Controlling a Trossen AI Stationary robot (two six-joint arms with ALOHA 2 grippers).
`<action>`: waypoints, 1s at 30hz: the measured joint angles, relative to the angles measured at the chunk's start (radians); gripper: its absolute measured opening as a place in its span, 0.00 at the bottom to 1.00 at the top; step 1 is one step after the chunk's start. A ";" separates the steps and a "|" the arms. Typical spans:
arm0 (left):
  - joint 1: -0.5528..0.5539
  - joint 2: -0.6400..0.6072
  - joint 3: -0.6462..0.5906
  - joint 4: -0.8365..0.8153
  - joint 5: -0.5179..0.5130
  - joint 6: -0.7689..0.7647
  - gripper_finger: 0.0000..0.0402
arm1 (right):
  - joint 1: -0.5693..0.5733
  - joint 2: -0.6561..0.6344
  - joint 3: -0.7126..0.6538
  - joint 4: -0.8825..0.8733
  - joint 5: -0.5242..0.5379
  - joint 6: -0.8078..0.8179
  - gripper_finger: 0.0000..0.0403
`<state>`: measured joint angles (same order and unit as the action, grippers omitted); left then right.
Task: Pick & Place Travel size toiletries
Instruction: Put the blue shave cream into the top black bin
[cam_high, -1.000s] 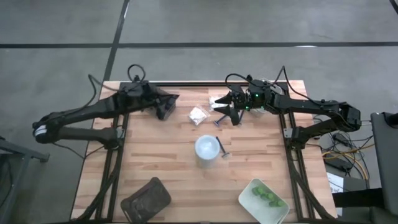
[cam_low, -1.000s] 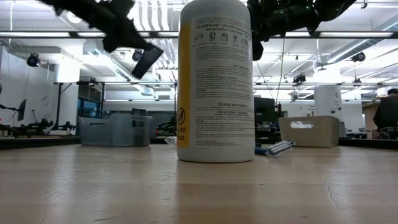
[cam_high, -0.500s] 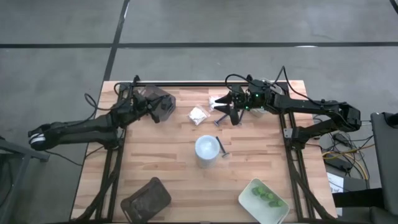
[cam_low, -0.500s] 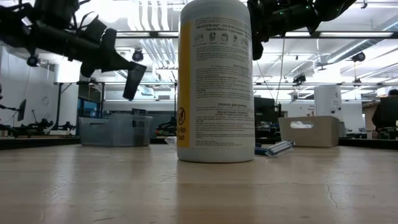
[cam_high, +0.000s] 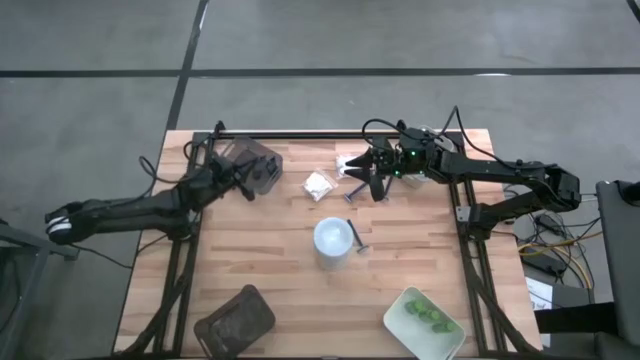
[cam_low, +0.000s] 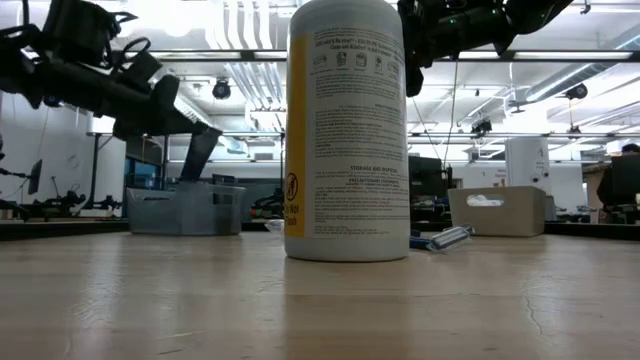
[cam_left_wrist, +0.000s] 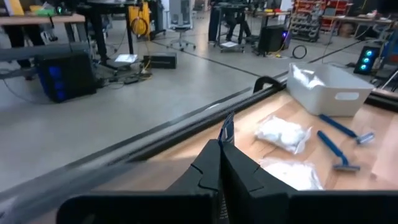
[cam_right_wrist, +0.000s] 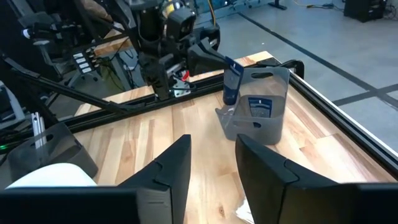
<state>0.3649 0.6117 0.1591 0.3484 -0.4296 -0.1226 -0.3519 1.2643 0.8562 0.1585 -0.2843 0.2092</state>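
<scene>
Pinching a small blue packet over a grey tray, left claw pressed together; right claw spread above razor.

Even, bright overhead light covers the scene. In the high view the pale wooden slatted tabletop shows only soft, short shadows under the arms, and the grey concrete floor carries faint sheen. In the low view, rows of white ceiling light strips glare across the top of the frame, and the near tabletop along the bottom edge is out of focus. In the left wrist view, the black table-edge rail is blurred, as is the room behind it.
</scene>
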 joint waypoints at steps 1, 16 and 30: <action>0.000 0.000 -0.008 0.000 -0.004 -0.008 0.01 | 0.000 0.000 0.000 0.000 0.000 0.000 0.29; 0.000 0.000 -0.056 0.001 -0.052 -0.007 0.02 | 0.000 0.000 0.000 0.000 0.000 0.000 0.18; 0.000 0.011 -0.150 0.161 -0.040 -0.070 0.01 | 0.000 0.000 0.000 0.000 0.000 0.000 0.10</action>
<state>0.3649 0.6227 0.0093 0.5098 -0.4698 -0.1924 -0.3519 1.2640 0.8562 0.1585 -0.2840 0.2092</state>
